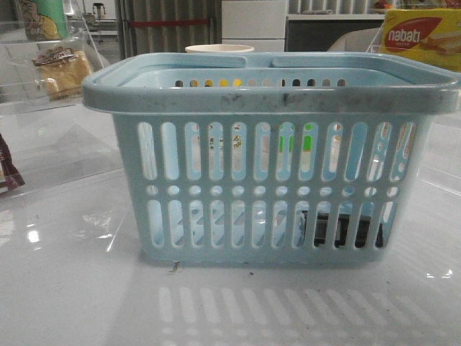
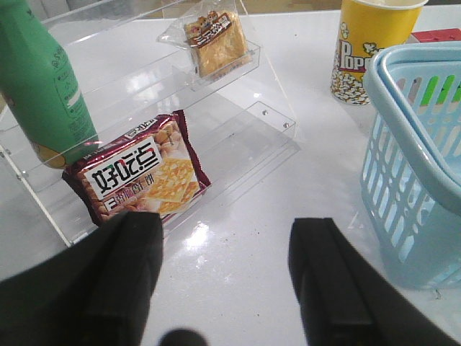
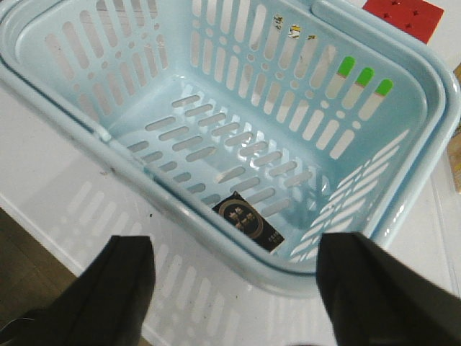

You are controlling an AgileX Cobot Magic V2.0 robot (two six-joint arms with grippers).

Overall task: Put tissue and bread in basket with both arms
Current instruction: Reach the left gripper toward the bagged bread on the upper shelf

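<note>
Since the bread (image 2: 215,43) sits sealed in a clear wrapper on an upper step of the clear stand (image 2: 238,137), it looks light and soft, easily crushed, with slippery film; a gentle hold across its flat sides, or on the crimped edge, seems safest; it shows in the front view too, on the left, well apart from the basket (image 1: 268,92). Just below it on the stand lie a red-brown biscuit packet (image 2: 140,169) and a green bottle (image 2: 39,79); a popcorn cup (image 2: 364,50) stands near the basket. The tissue (image 3: 252,220), a small dark flat pack, already lies on the basket floor. The left gripper (image 2: 223,267) hangs wide open and empty, facing the stand; the right gripper (image 3: 234,285) hovers over the basket, spread wide, holding nothing.
</note>
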